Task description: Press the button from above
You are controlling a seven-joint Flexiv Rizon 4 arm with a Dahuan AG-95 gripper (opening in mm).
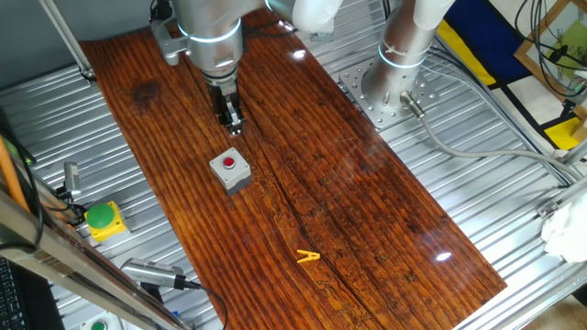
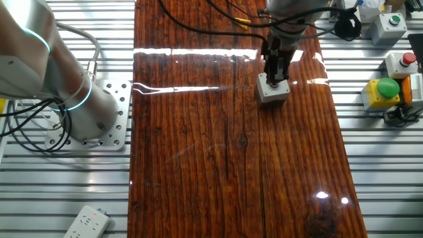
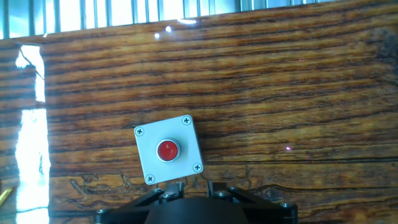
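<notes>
Gripper (image 3: 194, 190) fingertips are seen at the hand view's lower edge; whether they are parted cannot be told. Just beyond them, the red button (image 3: 168, 150) is set in its grey square box (image 3: 184, 134), which rests flat on the wooden tabletop (image 1: 348, 183).

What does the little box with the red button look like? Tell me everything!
The box is small, square and light grey, and looks like plastic. A cross-head screw sits in each of its four corners. In the middle is a round red button with a shiny metal ring around it. The box sits flat on the dark striped wooden table, turned a little crooked to the wood grain. Nothing touches it except the table. The robot's tool hangs just above and behind it, not yet on the button.
</notes>
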